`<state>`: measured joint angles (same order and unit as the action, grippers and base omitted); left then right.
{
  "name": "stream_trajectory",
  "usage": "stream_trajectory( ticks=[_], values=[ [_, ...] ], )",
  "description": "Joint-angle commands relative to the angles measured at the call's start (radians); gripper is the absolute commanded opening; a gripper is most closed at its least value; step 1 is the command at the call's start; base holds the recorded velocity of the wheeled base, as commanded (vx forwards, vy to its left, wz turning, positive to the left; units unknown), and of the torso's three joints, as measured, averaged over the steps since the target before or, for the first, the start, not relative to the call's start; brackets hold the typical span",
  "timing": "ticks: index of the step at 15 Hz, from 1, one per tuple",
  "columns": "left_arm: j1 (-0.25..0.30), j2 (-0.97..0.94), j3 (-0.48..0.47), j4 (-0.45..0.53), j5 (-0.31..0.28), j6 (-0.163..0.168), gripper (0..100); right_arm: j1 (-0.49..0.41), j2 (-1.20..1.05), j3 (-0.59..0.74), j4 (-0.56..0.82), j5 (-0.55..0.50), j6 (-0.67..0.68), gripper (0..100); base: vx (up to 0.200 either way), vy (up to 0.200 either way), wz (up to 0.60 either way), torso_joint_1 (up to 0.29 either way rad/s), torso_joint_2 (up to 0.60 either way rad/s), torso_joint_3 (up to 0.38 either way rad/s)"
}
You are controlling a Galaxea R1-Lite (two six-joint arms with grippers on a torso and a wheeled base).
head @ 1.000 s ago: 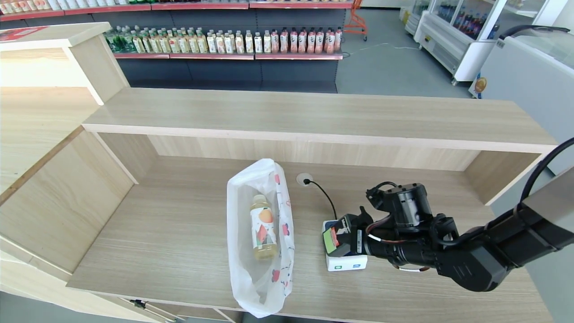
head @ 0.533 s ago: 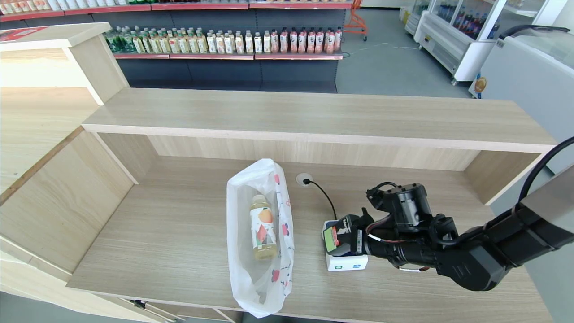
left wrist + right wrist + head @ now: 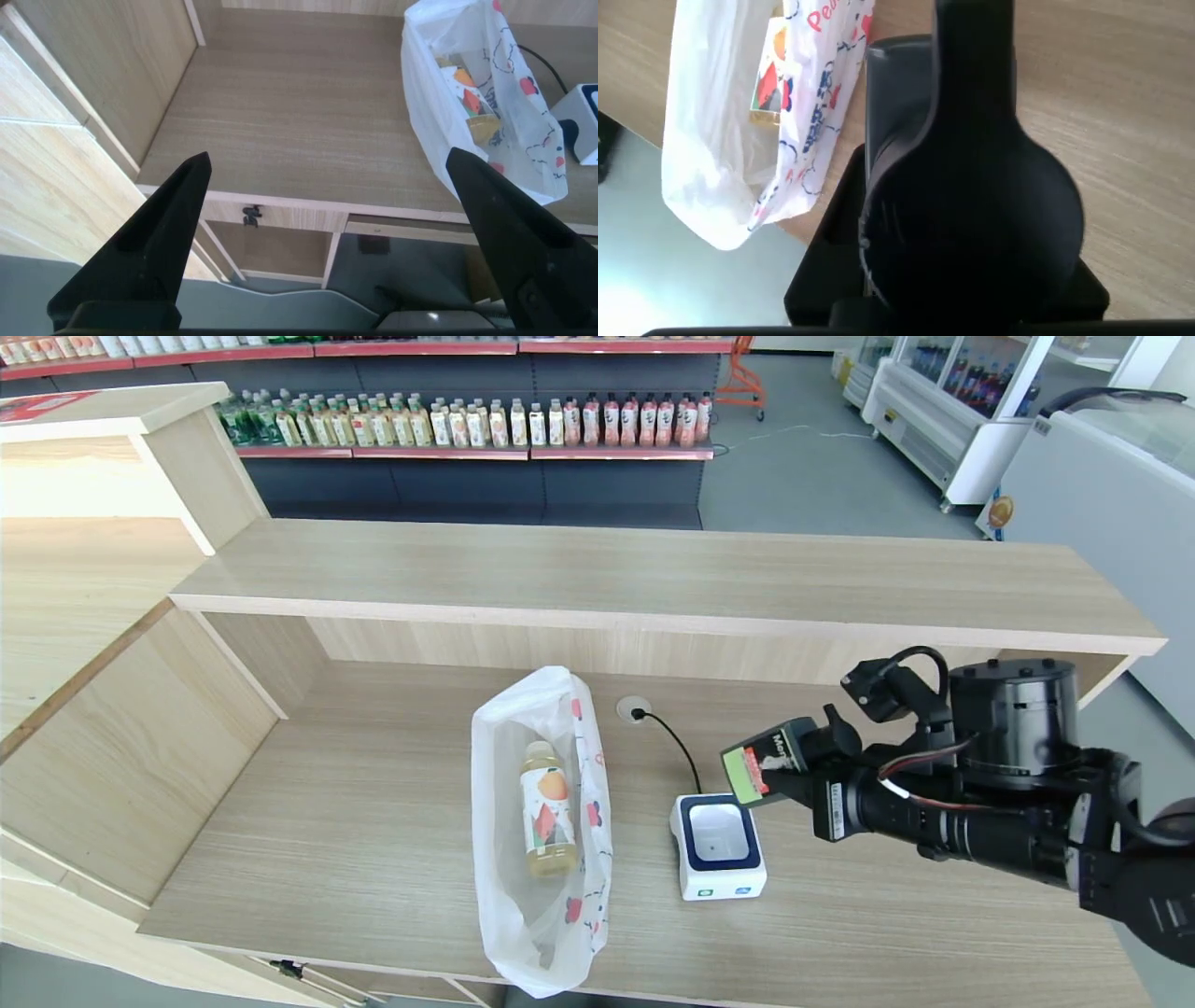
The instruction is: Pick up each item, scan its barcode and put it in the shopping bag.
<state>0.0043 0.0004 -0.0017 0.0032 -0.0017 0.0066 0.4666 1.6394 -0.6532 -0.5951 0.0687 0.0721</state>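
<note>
Clutching the small carton (image 3: 758, 770) in the right gripper (image 3: 782, 769), near the scanner (image 3: 717, 847); swing across level, release low inside the shopping bag (image 3: 495, 859).

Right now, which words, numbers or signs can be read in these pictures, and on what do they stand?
No text can be read whole.
Box in the right gripper: white letters, partly hidden.
Shopping bag: red letters, broken by folds.
Bottle label: too small.
Scanner front marks: too small.
</note>
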Motion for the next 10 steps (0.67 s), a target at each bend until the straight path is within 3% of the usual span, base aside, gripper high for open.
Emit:
stream_trajectory(
  ticks=[1, 2, 5, 8, 10],
  values=[
    [0.000, 0.000, 0.000, 0.000, 0.000, 0.009, 100, -0.002, -0.104, 0.029, -0.003, 0.005, -0.006, 0, 0.000, 0.000, 0.00, 0.000, 0.00, 0.000],
    [0.000, 0.000, 0.000, -0.002, -0.001, 0.027, 100, 0.009, -0.105, 0.014, -0.003, 0.008, 0.012, 0, 0.000, 0.200, 0.00, 0.002, 0.00, 0.002],
    [0.000, 0.000, 0.000, -0.002, 0.000, 0.030, 100, 0.010, -0.101, -0.025, 0.001, 0.059, 0.103, 0, 0.000, 0.200, 0.00, 0.005, 0.00, 0.004],
    [0.000, 0.000, 0.000, -0.003, -0.001, 0.067, 100, 0.029, -0.059, -0.042, 0.023, 0.091, 0.196, 0, 0.000, 0.200, 0.00, 0.007, 0.00, 0.001],
    [0.000, 0.000, 0.000, -0.003, -0.001, 0.056, 100, 0.047, -0.001, -0.065, 0.023, 0.100, 0.212, 0, 0.000, 0.200, 0.00, 0.000, 0.01, 0.002]
  ],
)
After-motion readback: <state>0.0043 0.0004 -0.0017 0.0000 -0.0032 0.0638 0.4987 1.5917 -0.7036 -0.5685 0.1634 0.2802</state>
